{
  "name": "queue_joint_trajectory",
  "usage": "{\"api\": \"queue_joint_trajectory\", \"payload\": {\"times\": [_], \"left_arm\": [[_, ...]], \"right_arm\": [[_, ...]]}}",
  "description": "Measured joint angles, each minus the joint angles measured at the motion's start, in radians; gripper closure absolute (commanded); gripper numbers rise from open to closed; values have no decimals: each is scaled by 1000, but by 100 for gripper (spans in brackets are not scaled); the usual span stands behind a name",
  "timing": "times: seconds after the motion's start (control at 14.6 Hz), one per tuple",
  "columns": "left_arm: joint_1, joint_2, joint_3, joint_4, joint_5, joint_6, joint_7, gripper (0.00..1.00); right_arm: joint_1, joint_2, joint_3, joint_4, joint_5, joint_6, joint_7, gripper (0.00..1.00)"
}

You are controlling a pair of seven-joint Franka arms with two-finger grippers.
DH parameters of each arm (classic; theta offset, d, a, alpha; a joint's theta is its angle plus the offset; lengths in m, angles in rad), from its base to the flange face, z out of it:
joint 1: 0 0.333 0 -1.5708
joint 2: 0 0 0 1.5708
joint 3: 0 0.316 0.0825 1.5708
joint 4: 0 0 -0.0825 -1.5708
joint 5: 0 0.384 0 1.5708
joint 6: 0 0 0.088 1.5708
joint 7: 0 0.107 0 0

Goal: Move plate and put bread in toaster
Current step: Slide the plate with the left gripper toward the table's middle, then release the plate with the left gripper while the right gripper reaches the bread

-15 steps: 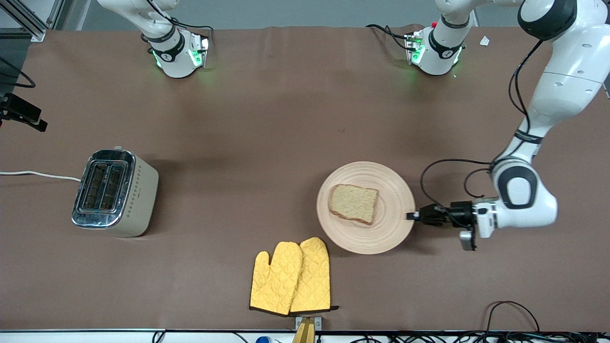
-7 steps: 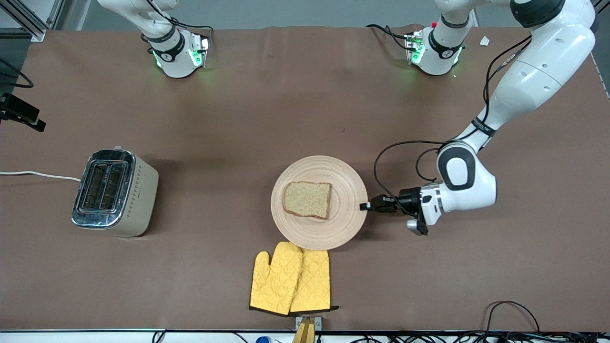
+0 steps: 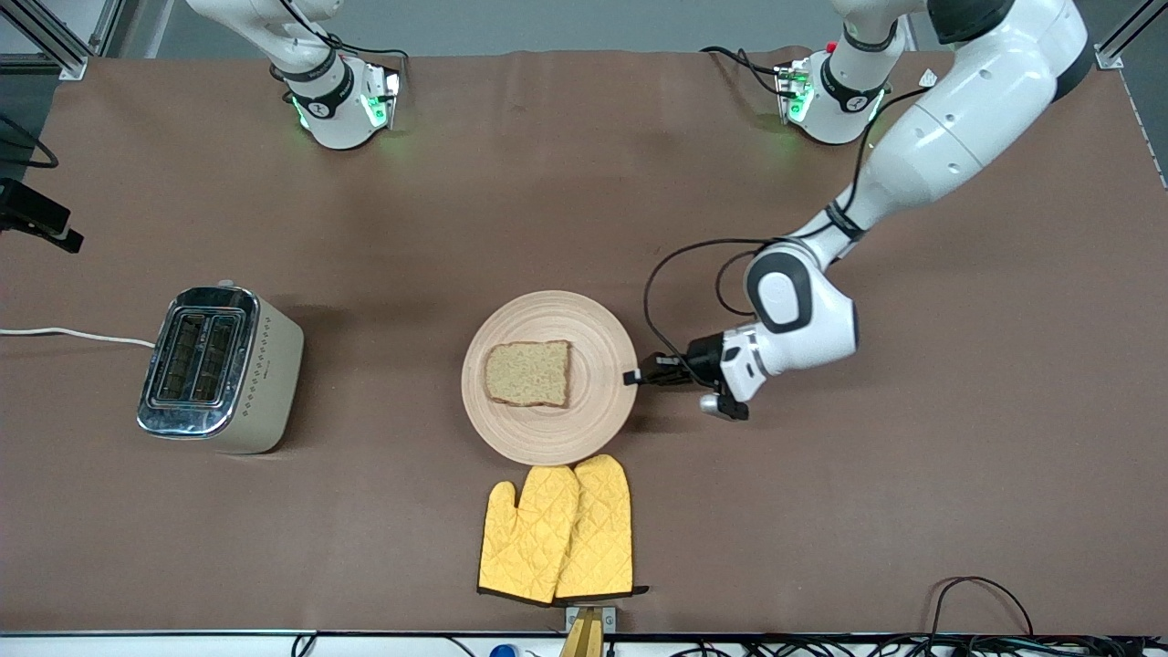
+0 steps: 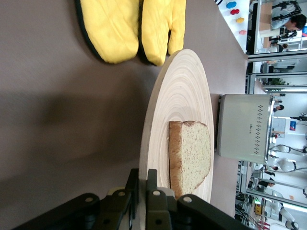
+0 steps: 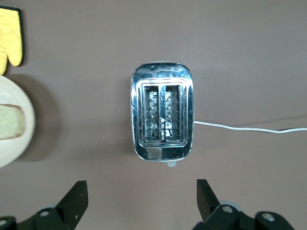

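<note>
Front view: left fingers (image 3: 633, 377) pinch ringed wooden plate (image 3: 584, 429).

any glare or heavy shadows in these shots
Right wrist view: the chrome-topped two-slot toaster shows bright glare along its rim. Left wrist view: a broad soft shadow darkens the brown table beside the round light-wood plate. Front view: even light, faint shadows.
</note>
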Motion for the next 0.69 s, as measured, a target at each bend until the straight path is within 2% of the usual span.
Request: {"api": "queue_joint_trajectory", "payload": {"times": [0.34,0.69], "left_arm": [[-44,0,3,-31,-175,60,165,99],[-44,9,6,-67,-372,60,404,94]], "right_arm": [[-1,17,0,-7,14,9,-1,0],[2,100,10,-14,39,23,3,0]]}}
